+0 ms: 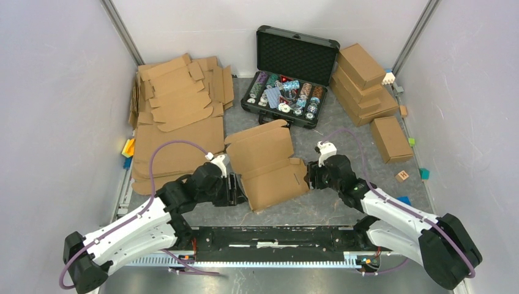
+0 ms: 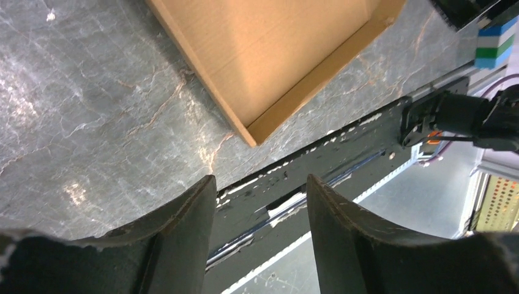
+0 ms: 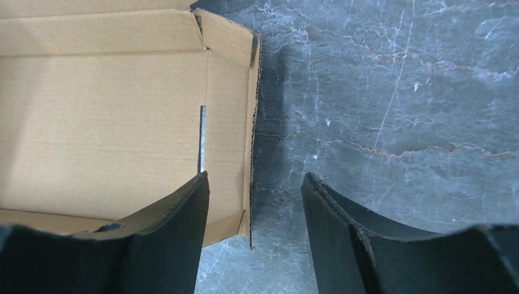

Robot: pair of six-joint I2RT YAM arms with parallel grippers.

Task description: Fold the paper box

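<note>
From above I see the paper box (image 1: 269, 165) half-formed between my arms: front wall up, lid open, end flaps and tuck left to do, I judge, with both arms reaching low to its ends. My left gripper (image 2: 260, 184) hangs spread and empty short of a box corner. The right gripper (image 3: 254, 180) gapes astride the end flap's edge, clamping nothing.

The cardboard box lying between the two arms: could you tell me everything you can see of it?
The box is plain brown corrugated cardboard, half folded: a shallow open tray with low walls, its lid open at the far side. A slit shows near its right edge. It sits askew on the grey table. The left gripper is open beside its left end; the right gripper stands open astride its right edge.
</note>
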